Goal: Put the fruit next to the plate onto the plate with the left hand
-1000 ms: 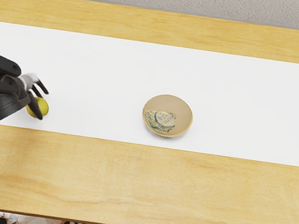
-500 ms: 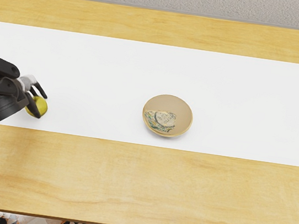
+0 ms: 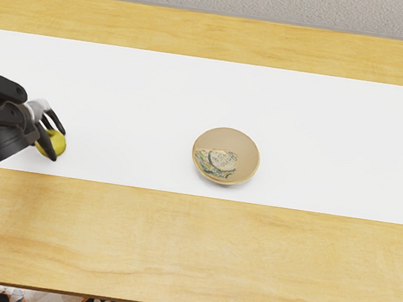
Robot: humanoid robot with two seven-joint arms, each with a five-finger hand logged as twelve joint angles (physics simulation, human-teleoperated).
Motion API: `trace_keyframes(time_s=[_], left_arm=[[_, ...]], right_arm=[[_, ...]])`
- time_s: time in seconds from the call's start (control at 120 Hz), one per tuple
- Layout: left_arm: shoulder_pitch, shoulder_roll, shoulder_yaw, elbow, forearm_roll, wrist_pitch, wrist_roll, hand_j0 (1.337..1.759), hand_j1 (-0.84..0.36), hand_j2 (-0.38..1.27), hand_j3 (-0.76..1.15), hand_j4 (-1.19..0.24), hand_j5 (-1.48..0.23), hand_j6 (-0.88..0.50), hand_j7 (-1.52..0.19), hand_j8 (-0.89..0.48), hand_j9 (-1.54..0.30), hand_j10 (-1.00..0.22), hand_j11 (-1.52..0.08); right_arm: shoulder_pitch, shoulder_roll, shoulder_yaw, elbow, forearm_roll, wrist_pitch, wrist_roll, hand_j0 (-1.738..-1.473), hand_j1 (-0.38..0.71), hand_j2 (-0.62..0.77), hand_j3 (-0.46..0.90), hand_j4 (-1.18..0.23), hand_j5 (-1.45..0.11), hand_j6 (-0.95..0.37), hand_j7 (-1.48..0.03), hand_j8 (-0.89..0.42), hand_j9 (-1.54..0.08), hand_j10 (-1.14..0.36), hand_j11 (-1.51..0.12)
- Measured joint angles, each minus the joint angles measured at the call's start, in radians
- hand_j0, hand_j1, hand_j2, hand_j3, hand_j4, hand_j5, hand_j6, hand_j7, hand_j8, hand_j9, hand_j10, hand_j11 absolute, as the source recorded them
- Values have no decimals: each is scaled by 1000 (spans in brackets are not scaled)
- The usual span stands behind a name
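A small yellow fruit sits on the white runner at the far left of the head view. My left hand is curled around it, black fingers wrapping its top and left side so only its right part shows. A tan plate with a patterned centre lies near the middle of the runner, well to the right of the fruit and hand. No right arm shows.
The white runner crosses a wooden table from side to side. A grey wall band runs along the far edge, and a patterned floor shows under the near edge.
The fingers are about as close on the fruit as a second ago. Hand and fruit stay at nearly the same spot, shifting only a few pixels.
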Motion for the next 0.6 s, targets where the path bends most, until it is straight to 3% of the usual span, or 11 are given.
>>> trace_keyframes(time_s=[0.408, 0.6], left_arm=[[-35, -14, -9, -1, -2, -2, 1, 1656, -295, 341, 0, -643, -866, -437, -853, -476, -862, -644, -864], [-64, -73, -15, 0, -6, -1, 1, 1656, -291, 355, 0, -642, -868, -443, -859, -476, -862, -645, -864]], right_arm=[[0, 0, 0, 0, 0, 0, 0, -1658, -305, -7, 0, -37, -47, -37, -47, -37, -47, -37, -47], [0, 0, 0, 0, 0, 0, 0, -1658, -305, -7, 0, -37, -47, -37, -47, -37, -47, -37, -47]])
